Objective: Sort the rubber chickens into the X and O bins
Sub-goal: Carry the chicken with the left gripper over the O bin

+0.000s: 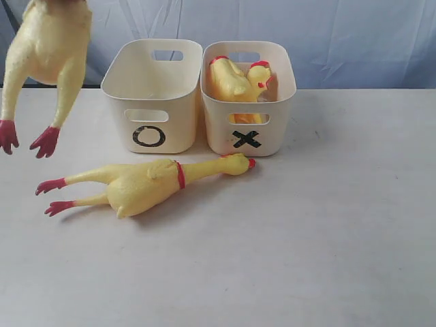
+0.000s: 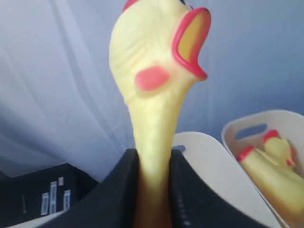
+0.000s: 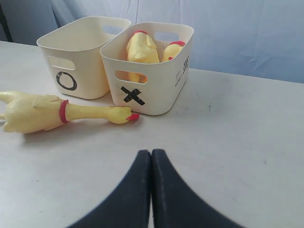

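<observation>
A white table (image 1: pixel 327 238) runs up to a blue-grey cloth backdrop (image 1: pixel 354 34). At far left I see one chicken (image 1: pixel 48 41) hanging in the air, red feet dangling above the table. My left gripper (image 2: pixel 152 164) is clamped on its neck, with a black finger (image 2: pixel 118 190) pressed to each side and the open beak pointing up. Below it a second chicken (image 1: pixel 143 184) lies on its side on the table, feet to the left and head just in front of the X bin. The O bin (image 1: pixel 178 116) stands behind it with nothing showing inside. Just beside it on the right is the X bin (image 1: pixel 218 122), which holds yellow chickens (image 1: pixel 231 82). I count two but can't separate them cleanly. My right gripper (image 3: pixel 151 156) hovers over bare table in front of the bins, fingers pressed together on nothing.
</observation>
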`<state>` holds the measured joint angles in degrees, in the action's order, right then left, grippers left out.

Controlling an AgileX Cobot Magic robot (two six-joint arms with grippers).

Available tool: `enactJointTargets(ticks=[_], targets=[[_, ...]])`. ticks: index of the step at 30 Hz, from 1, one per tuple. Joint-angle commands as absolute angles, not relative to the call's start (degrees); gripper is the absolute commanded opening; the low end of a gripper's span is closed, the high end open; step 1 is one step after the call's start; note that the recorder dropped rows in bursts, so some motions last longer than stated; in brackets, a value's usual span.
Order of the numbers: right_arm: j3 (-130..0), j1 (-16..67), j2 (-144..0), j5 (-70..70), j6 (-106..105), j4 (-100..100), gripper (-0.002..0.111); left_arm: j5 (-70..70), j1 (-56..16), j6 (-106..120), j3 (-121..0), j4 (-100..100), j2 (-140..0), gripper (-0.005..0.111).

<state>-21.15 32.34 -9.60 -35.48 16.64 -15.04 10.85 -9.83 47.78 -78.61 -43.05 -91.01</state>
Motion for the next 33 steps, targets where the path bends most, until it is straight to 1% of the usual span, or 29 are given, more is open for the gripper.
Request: enactJointTargets(ticks=[1,5,9,15,24,33], targets=[[-21.47,32.00,-9.27,-35.21,16.68,-15.02,-0.001,4.52,-6.51,48.23,-79.72,-46.86,-91.84,0.000],[-21.47,32.00,-9.27,-35.21,16.68,-15.02,-0.001,4.48,-5.14,48.37,-82.62,-47.37,-95.12,0.000],[-21.47,32.00,-9.27,-35.21,16.68,-15.02,-0.001,1.15,-5.14,48.37,-85.05,-49.06,-98.61,0.000],[-21.47,32.00,-9.27,-35.21,16.68,-15.02,-0.001,0.00,-5.14,48.37,-89.49,-49.52,-103.20,0.000],[-21.47,32.00,-9.27,-35.09,16.68,-14.77,-0.001,-3.16,-5.14,48.37,-94.84,-58.23,-107.83,0.000],[-21.34,32.00,-7.00,-34.56,16.68,-14.77,-0.001,-6.12,-5.14,40.44,-100.28,-58.78,-112.48,0.000]])
